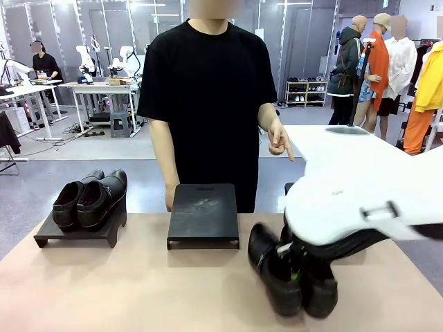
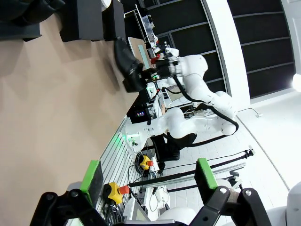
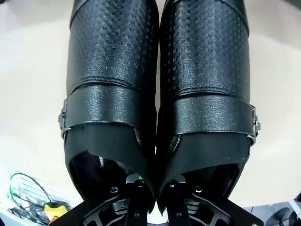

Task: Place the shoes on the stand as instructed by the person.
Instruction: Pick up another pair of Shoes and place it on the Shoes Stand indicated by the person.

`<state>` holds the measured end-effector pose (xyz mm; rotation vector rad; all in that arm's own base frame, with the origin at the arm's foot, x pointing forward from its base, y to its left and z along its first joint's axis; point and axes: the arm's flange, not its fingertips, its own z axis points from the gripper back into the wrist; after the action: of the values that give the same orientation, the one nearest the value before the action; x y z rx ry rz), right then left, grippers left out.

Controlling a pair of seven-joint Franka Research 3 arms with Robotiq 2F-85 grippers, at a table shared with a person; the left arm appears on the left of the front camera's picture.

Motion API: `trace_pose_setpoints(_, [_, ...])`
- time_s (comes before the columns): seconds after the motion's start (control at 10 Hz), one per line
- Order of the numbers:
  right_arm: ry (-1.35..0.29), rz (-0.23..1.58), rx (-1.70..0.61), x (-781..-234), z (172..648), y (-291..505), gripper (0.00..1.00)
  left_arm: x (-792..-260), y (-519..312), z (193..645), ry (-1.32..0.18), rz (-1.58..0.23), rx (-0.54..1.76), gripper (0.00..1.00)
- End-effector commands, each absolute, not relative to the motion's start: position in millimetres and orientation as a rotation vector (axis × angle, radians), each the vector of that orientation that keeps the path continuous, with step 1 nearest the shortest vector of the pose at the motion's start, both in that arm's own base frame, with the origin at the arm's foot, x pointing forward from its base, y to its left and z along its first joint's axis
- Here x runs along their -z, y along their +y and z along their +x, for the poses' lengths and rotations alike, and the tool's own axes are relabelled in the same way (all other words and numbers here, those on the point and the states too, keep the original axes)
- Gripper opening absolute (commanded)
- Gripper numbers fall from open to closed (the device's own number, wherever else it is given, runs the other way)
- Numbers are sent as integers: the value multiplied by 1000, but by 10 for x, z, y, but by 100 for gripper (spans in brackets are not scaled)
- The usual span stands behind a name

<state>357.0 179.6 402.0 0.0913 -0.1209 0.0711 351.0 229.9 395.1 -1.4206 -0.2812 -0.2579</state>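
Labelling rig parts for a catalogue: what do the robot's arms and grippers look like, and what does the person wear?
The right arm is glossy white with rounded links and a black cable along it. The left gripper is black, with open linkages and green pads on its fingers. The right gripper is black with bolted linkages. The person wears a black short-sleeved T-shirt.

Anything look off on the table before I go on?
Nothing spilled or damaged. The right gripper pinches the near pair by the inner walls, and that pair hangs tilted above the table. The middle stand has pale scuffs on top. The other pair sits neatly on the left stand.
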Motion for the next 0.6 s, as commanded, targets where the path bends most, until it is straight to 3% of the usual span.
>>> trace_pose_setpoints(0.0, [-260,114,-90,-4603,3364,1364,0,-3958,2284,3515,-301,-1407,254,100])
trace_pose_setpoints(0.5, [-383,107,-135,-5235,3554,531,0,-3958,2284,3515,-301,-1407,254,100])
